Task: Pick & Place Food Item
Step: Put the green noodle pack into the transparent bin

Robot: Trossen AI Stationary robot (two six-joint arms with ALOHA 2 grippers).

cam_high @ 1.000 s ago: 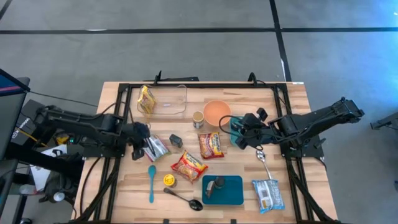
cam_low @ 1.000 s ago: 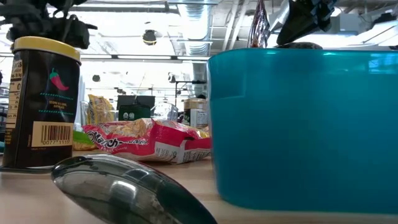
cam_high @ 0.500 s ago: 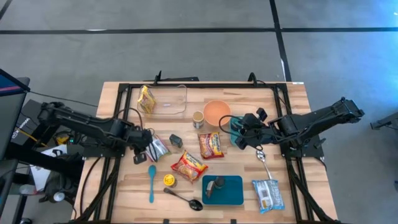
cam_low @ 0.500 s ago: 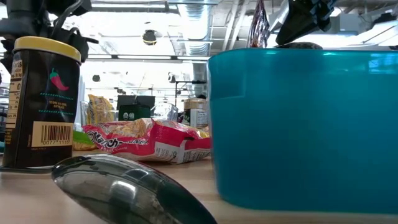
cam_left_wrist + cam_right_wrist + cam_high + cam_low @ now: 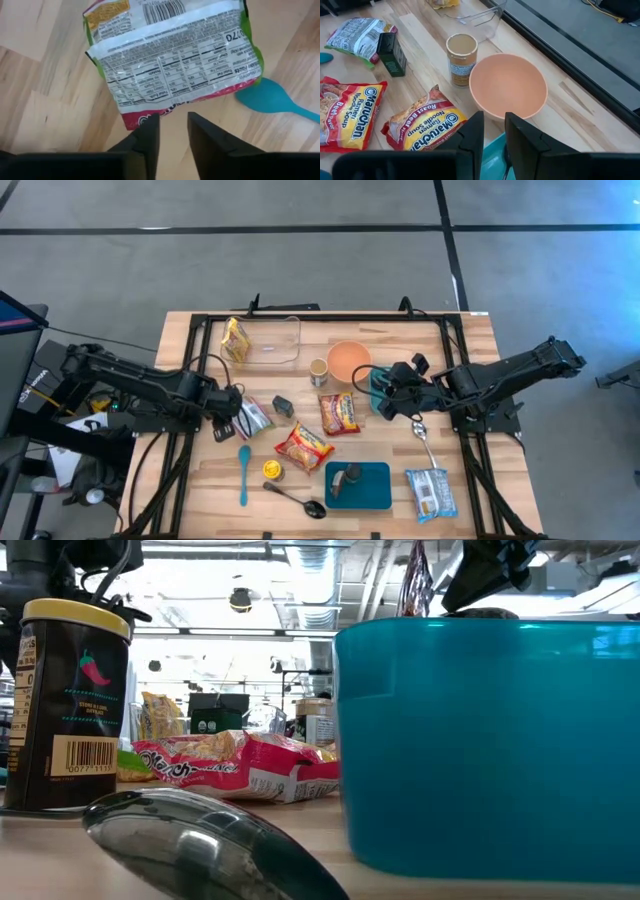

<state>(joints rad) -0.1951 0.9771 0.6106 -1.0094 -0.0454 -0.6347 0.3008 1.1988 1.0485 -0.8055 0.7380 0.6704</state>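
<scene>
Orange bowl [image 5: 508,86], teal spoon [image 5: 243,473], red-yellow ramen packet [image 5: 339,413].

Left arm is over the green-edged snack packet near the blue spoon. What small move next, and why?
Probably lower the left gripper straight down onto the green-edged white snack packet. Its fingers stand slightly apart just short of the packet's red edge, holding nothing, with the packet lying flat on the wooden table beside the teal plastic spoon.

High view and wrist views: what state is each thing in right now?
Left pincer: slightly open, empty, just short of the green-edged packet.
Green-edged packet: flat, back side up.
Right pincer: slightly open, empty, near the orange bowl.
Orange bowl: upright, empty.
Clear container: upright, a yellow packet at its left end.
Small jar: upright, lid on.
Teal tray: holds one dark item.
</scene>
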